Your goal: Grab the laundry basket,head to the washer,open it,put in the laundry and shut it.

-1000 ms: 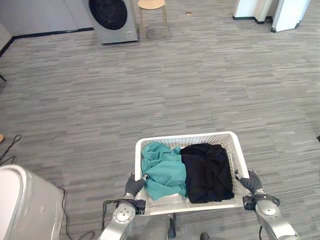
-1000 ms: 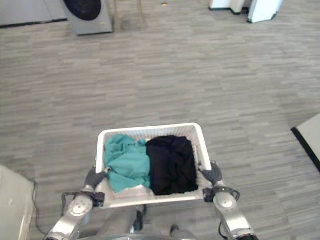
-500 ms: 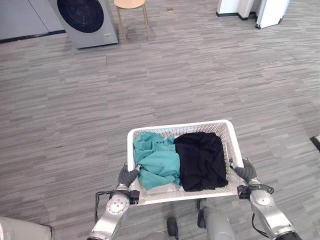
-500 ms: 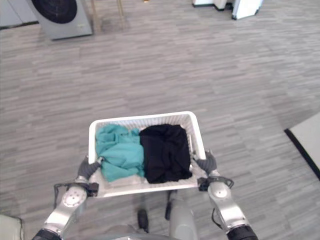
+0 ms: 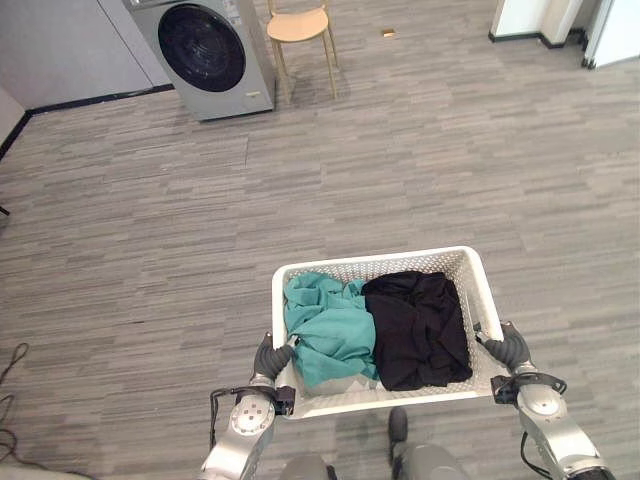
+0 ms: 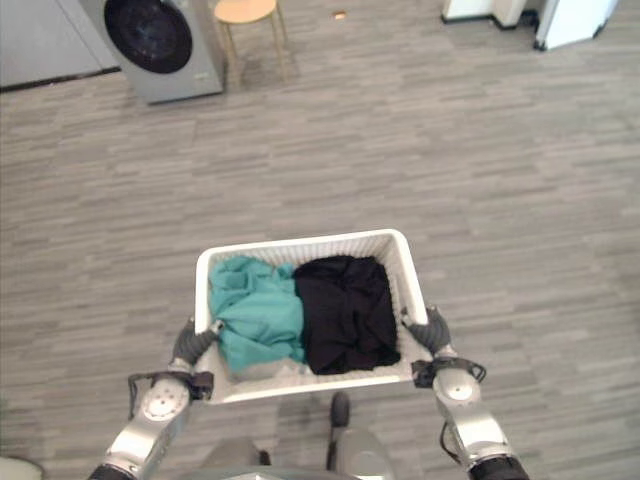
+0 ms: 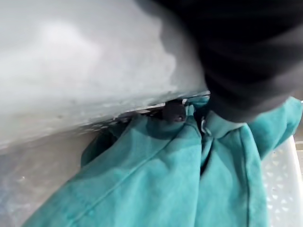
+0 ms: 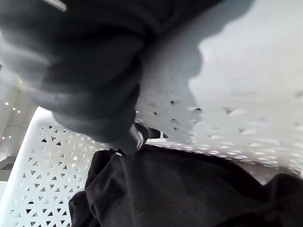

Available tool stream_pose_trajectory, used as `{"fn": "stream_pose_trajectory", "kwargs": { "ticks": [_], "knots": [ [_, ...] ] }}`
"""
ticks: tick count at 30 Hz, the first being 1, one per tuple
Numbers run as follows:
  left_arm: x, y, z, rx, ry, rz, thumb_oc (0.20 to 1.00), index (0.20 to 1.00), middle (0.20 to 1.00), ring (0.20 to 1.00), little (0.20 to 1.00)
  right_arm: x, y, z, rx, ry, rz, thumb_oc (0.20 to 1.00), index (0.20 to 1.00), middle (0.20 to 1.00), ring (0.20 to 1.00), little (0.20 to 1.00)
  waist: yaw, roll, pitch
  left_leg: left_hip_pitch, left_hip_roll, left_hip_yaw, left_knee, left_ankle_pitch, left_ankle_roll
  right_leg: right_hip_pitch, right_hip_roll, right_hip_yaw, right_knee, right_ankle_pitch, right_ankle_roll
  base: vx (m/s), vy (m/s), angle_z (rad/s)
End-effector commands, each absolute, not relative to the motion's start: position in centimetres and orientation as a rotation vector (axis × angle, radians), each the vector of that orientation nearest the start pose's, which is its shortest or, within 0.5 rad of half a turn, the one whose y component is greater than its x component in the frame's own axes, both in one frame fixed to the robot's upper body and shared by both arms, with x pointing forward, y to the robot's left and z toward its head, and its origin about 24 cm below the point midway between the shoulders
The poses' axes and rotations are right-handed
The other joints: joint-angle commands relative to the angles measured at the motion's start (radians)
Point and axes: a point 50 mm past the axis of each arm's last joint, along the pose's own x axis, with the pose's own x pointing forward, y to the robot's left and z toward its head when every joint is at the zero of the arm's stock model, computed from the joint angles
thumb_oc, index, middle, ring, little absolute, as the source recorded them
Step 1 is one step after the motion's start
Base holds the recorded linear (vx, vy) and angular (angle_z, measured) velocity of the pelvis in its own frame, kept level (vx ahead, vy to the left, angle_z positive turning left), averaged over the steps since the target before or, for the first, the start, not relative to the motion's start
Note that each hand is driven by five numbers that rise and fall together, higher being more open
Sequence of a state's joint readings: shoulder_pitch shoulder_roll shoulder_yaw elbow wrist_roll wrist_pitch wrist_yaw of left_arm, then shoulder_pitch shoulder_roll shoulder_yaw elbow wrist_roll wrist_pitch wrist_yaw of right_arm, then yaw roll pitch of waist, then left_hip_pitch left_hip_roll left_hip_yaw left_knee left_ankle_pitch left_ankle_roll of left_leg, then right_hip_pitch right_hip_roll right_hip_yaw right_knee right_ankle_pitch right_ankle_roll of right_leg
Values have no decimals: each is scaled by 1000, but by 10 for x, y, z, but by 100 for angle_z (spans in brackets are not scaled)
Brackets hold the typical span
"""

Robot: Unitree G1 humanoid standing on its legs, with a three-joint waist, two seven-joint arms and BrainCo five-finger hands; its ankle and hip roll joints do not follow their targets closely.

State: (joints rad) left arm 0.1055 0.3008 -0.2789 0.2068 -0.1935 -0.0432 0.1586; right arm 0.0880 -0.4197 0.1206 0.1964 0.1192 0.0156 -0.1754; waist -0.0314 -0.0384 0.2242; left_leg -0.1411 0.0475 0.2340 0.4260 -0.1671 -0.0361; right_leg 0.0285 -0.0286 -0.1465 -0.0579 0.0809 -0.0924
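A white perforated laundry basket (image 5: pixel 472 268) is seen in the lower centre of the left eye view, lifted above the grey wood-look floor (image 5: pixel 420 150) and carried between both hands. The left hand (image 5: pixel 271 356) is placed at the basket's left rim, its fingers curled over the edge beside a teal garment (image 5: pixel 330 330); the same grip is seen in the left wrist view, where a dark fingertip (image 7: pixel 173 111) is hooked under the rim. The right hand (image 5: pixel 509 349) is closed on the right rim next to a black garment (image 5: pixel 417 328). The two garments are laid side by side inside the basket. A grey front-loading washer (image 5: pixel 208 52), its round door closed, is seen at the upper left, with a wooden chair (image 5: pixel 300 30) just to its right.
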Motion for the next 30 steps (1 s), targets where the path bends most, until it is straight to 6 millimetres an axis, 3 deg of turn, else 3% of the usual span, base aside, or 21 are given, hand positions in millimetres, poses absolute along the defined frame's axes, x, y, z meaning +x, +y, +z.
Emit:
{"fn": "stream_pose_trajectory", "kwargs": {
  "ticks": [1,2,4,9,10,12,13,14,15,17,19,21,23,25,26,30],
  "knots": [
    [222,178,-12,162,217,-27,200,200,200,200,200,229,-218,25,-253,76,-34,200,200,200,200,200,8,36,-38,-41,4,18,-350,217,-32,68,-16,-28,44,-214,168,483,-20,-15],
    [222,178,-12,162,217,-27,200,200,200,200,200,229,-218,25,-253,76,-34,200,200,200,200,200,8,36,-40,-40,3,18,-358,224,-33,65,-15,-27,44,-212,168,523,-6,-1],
    [217,180,-13,160,224,-18,200,200,200,200,200,231,-215,23,-266,78,-29,200,200,200,200,200,42,42,-34,-119,-1,-18,-512,263,-46,133,5,1,56,-265,167,519,14,-12],
    [211,185,-16,170,239,-18,200,200,200,200,200,230,-210,21,-261,84,-5,200,200,200,200,200,63,31,-59,-140,36,43,-511,288,-41,224,4,48,66,-323,180,561,80,-40],
    [210,185,-16,172,242,-25,200,200,200,200,200,228,-208,19,-250,89,1,200,200,200,200,200,66,27,-69,-133,39,47,-492,319,-36,244,-2,53,80,-336,187,765,163,-33],
    [212,185,-16,179,242,-33,200,200,200,200,200,228,-202,14,-239,103,18,200,200,200,200,200,78,-4,-82,-151,24,41,-391,311,-17,246,-37,63,157,-300,212,720,184,-20],
    [215,186,-14,200,234,-45,200,200,200,200,200,228,-197,13,-235,103,39,200,200,200,200,200,73,-36,-87,-121,-7,46,-354,259,16,193,-77,76,314,-178,258,506,169,-16],
    [215,186,-14,200,234,-45,200,200,200,200,200,228,-197,13,-234,103,39,200,200,200,200,200,74,-36,-88,-122,-8,48,-353,258,17,190,-78,77,316,-179,259,531,208,-17],
    [216,187,-12,210,226,-45,200,200,200,200,200,228,-193,13,-225,97,55,200,200,200,200,200,73,-49,-89,-107,-24,56,-340,226,35,157,-90,91,407,-82,282,303,124,-8],
    [218,189,-10,227,219,-46,200,200,200,200,200,227,-190,13,-229,100,69,200,200,200,200,200,55,-36,-78,-31,-36,53,-358,183,62,46,-96,92,560,-3,287,434,184,1],
    [221,190,-9,230,213,-37,200,200,200,200,200,228,-188,10,-235,113,79,200,200,200,200,200,33,-6,-68,64,-46,39,-402,149,74,-62,-93,50,585,-43,261,485,184,11],
    [220,191,-7,229,208,-40,200,200,200,200,200,227,-189,8,-236,128,79,200,200,200,200,200,-5,22,-44,164,-55,7,-431,107,70,-178,-78,-9,480,-140,235,582,110,30],
    [220,192,-7,222,206,-33,200,200,200,200,200,227,-191,7,-231,131,71,200,200,200,200,200,-17,25,-37,199,-57,-5,-443,92,64,-207,-72,-27,402,-141,232,436,-1,41],
    [221,190,-7,212,208,-29,200,200,200,200,200,227,-192,7,-221,139,62,200,200,200,200,200,-38,17,-23,260,-73,-31,-454,55,52,-237,-53,-33,224,-121,243,622,-76,54],
    [223,190,-9,212,211,-22,200,200,200,200,200,226,-195,6,-215,144,46,200,200,200,200,200,-55,8,-20,310,-89,-58,-458,23,40,-288,-42,-19,93,-70,267,696,-111,60],
    [222,188,-10,223,206,-37,200,200,200,200,200,222,-197,4,-228,153,52,200,200,200,200,200,-69,13,-24,372,-93,-92,-446,-35,30,-298,-45,-33,48,-43,276,490,-111,72]
  ]
}}
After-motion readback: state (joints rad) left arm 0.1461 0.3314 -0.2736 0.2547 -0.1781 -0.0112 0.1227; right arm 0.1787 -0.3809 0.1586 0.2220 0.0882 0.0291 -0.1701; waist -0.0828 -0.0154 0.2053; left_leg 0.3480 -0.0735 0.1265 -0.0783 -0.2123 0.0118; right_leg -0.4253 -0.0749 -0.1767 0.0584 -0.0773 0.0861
